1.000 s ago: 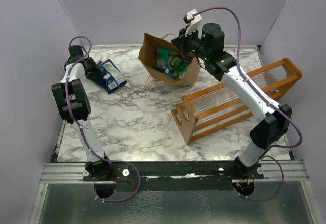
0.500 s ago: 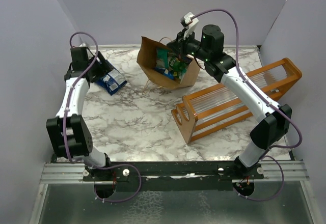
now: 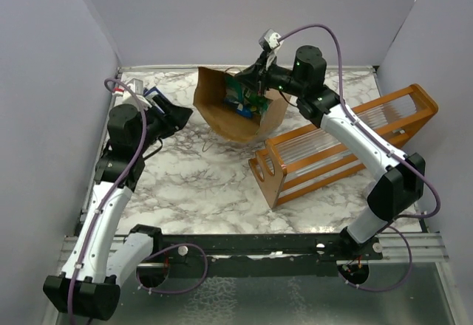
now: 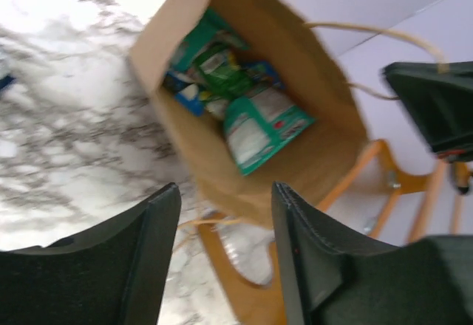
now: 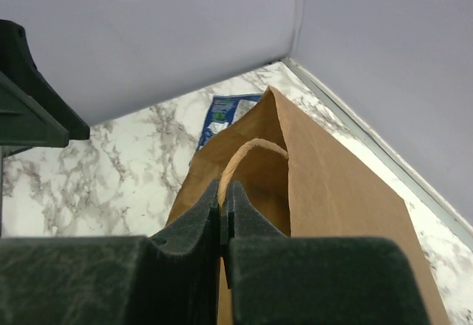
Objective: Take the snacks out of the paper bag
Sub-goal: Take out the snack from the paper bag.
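OK, status: the right claw [image 5: 224, 192] was clenched on the handle [image 5: 251, 142] of the bag [image 3: 218, 114], with the thin twisted-paper loop pinched right at its fingertips. The bag hung below and ahead of it, tipped over. Left claw [image 4: 225, 214] was released with nothing between the fingers, and the bag mouth was dead ahead, facing it. Snacks [image 4: 262, 129] sat piled inside the bag, a teal packet nearest that claw, green and blue ones behind. Two blue packets [image 5: 229, 111] lay on the table [image 3: 199, 185], beyond the bag from the right claw. Rack [image 3: 347, 144] sat just past the bag from the left claw, not involved. We judged the packets light, flat, slick and crinkly, so pinch an edge seam or corner, not the face. Bag paper looked floppy, and the handle could tear under a yank. We couldn't read any brand or text; the print was too blurred.
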Robot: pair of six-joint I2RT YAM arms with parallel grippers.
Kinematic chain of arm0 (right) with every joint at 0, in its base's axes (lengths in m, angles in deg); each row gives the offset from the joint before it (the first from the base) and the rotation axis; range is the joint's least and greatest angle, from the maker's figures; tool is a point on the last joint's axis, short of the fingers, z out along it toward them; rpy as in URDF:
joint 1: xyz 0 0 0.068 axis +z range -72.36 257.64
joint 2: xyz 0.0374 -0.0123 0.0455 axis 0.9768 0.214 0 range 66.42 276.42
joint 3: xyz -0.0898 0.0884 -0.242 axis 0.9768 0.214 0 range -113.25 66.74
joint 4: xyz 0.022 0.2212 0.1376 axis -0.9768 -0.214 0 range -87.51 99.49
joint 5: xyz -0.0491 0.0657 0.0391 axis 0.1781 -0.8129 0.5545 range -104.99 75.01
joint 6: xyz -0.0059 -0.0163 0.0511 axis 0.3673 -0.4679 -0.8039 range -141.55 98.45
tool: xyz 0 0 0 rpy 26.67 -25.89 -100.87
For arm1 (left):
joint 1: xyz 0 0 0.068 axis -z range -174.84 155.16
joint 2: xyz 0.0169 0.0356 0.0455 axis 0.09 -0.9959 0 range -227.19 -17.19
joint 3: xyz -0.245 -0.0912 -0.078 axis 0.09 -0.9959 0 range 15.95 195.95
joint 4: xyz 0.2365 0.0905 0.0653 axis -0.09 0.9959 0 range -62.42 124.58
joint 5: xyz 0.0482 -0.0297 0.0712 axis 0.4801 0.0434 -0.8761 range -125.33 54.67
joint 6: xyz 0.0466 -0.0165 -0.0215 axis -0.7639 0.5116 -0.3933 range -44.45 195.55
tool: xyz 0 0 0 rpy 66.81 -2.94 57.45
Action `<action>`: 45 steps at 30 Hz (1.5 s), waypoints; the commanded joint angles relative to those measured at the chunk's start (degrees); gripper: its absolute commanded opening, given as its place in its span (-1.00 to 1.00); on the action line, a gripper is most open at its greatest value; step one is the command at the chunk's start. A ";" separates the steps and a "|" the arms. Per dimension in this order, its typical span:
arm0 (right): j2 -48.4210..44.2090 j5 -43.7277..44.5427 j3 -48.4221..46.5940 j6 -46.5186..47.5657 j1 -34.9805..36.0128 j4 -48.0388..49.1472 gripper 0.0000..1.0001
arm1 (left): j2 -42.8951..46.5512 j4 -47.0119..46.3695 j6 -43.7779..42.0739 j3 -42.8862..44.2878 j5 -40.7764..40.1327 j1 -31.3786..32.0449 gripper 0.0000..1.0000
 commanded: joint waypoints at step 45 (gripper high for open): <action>-2.90 0.56 -0.56 -8.38 0.90 7.97 -0.97 | -42.91 -39.13 35.36 3.18 -36.54 32.31 -0.08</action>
